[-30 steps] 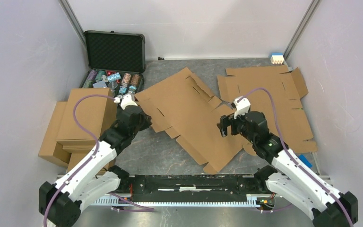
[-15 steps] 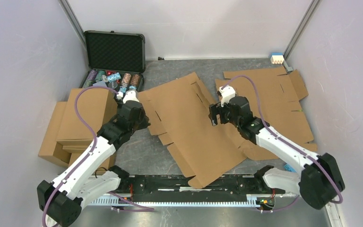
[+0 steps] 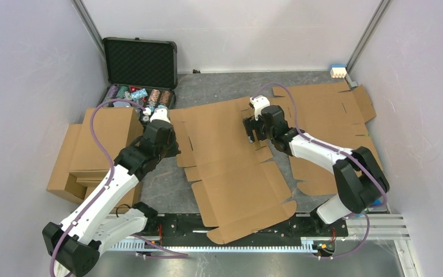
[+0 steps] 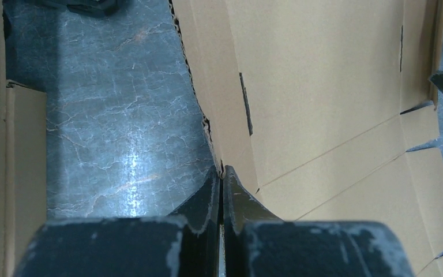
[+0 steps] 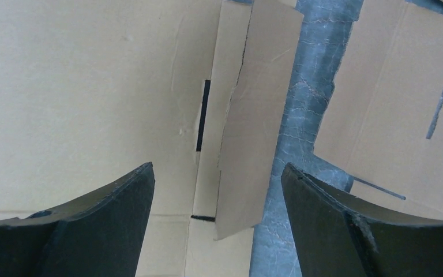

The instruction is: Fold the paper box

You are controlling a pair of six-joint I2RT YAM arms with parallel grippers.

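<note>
Looking first at the flat brown corrugated cardboard blank of the paper box (image 3: 231,167), we are seeing it lying unfolded across the middle of the table, its near flaps reaching over the near edge by the arm bases. We are judging that the black two-finger left gripper (image 4: 222,173) is anchoring the sheet, since its fingers are pressing together on the blank's left edge. The black two-finger right gripper (image 5: 216,173) is hovering over the far right part of the sheet, jaws spread wide and gripping nothing. Below it a narrow cardboard side flap (image 5: 254,115) is lying beside a short slit, and we are guessing this flap is the one to be raised next. No side is standing up, so we are reckoning the folding is barely beginning.

Plain white walls (image 3: 29,69) are closing in the left, far and right sides. The dark grey marbled tabletop (image 3: 207,86) is showing between the sheets. A second flat brown cardboard blank (image 3: 334,127) is lying just to the right, and a stack of folded brown cardboard boxes (image 3: 101,144) is sitting at the left. An open black foam-lined case of poker chips (image 3: 140,69) is resting in the far left corner. A small white and blue block (image 3: 338,71) is sitting in the far right corner.
</note>
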